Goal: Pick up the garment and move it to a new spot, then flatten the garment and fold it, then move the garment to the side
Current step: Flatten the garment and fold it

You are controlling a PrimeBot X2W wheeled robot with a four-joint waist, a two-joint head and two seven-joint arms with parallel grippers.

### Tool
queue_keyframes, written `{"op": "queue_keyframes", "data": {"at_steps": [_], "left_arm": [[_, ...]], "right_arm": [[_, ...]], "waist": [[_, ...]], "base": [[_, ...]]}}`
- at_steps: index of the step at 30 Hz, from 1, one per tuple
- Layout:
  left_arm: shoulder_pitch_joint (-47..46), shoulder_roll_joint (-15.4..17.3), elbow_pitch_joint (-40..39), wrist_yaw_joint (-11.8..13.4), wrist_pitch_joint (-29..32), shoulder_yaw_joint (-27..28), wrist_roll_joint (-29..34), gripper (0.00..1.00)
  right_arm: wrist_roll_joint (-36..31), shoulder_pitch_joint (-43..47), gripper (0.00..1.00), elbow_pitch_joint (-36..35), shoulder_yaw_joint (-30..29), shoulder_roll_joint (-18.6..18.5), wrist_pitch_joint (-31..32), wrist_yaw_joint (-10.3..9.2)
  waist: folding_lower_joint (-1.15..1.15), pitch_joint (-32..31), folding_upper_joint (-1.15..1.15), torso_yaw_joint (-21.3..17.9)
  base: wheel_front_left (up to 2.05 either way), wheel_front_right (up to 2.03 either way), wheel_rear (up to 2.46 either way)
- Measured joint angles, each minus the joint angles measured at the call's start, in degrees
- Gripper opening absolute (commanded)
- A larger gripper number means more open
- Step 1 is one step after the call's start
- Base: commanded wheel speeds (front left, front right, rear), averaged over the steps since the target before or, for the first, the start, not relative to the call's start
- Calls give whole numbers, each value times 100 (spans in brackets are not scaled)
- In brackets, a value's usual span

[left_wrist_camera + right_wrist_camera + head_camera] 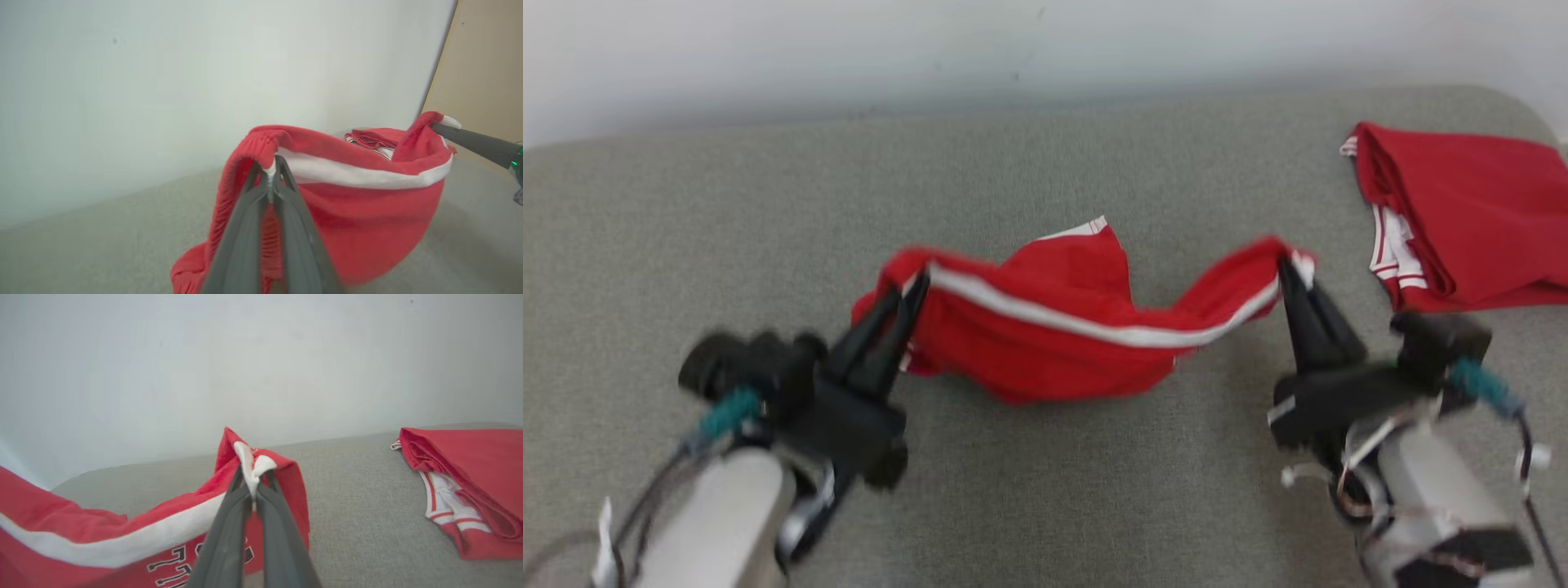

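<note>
A red garment (1062,327) with a white stripe hangs between my two grippers above the grey cushion, sagging in the middle. My left gripper (917,286) is shut on its left end, seen close in the left wrist view where the gripper (270,165) pinches the elastic edge of the garment (359,228). My right gripper (1289,265) is shut on the right end; in the right wrist view the gripper (252,477) clamps white trim of the garment (102,531), which shows black lettering.
A second red garment (1462,212), folded, lies at the far right of the grey cushion (686,245), also seen as the folded garment (470,473). A pale wall (931,49) runs along the back edge.
</note>
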Motion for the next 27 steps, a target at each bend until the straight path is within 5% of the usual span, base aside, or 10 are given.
{"op": "queue_keyframes", "data": {"at_steps": [10, 18, 27], "left_arm": [[-3596, 609, 659, 0, 277, -664, -1218, 0], [-6263, 673, 1485, 0, 487, -999, -1944, 0], [-8264, 782, 2374, 0, 725, -1456, -2482, 0]], "right_arm": [[571, -2816, 0, 104, -169, -226, 871, 0], [776, -5453, 0, 776, -664, -105, 1593, 0], [511, -7652, 0, 1824, -942, 79, 1805, 0]], "waist": [[1, 996, 1, -10], [2, 2009, 1, 3], [2, 2849, 1, -48]], "base": [[0, 0, 0], [0, 0, 0], [0, 0, 0]]}}
